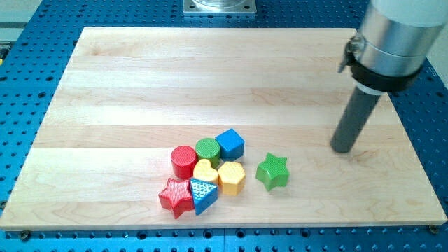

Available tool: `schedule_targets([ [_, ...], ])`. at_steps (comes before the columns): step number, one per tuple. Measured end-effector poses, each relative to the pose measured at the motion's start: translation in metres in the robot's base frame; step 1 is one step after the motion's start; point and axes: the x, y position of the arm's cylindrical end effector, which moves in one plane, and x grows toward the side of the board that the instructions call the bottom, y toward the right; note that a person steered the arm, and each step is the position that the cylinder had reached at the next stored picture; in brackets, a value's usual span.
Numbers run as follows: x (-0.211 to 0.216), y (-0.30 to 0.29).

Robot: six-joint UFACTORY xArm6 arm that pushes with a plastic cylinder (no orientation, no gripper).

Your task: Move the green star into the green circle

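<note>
Camera view puts my tip [342,148] at right of centre on the counter [210,84], a bare rod with no end effector to spread or pinch, well apart from the green star [272,171] at lower centre; left of the star, apart from it, cluster green circle [207,149], blue cube [230,143], red cylinder [184,161], yellow heart [205,171], yellow hexagon [231,176], blue triangle [203,194], red star [176,197]

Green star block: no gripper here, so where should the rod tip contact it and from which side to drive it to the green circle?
Judging by the layout, contact the green star block on its right-hand side, slightly low, pushing toward the view's left and a little up. The green circular block lies up-left, but the yellow hexagon block and blue cube stand between, so some jostling looks likely. My tip stands apart, up-right of the star.
</note>
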Motion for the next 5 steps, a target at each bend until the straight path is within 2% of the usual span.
schedule_targets([
  [1, 0.048, -0.038],
  [2, 0.066, -0.091],
  [5, 0.037, -0.211],
])
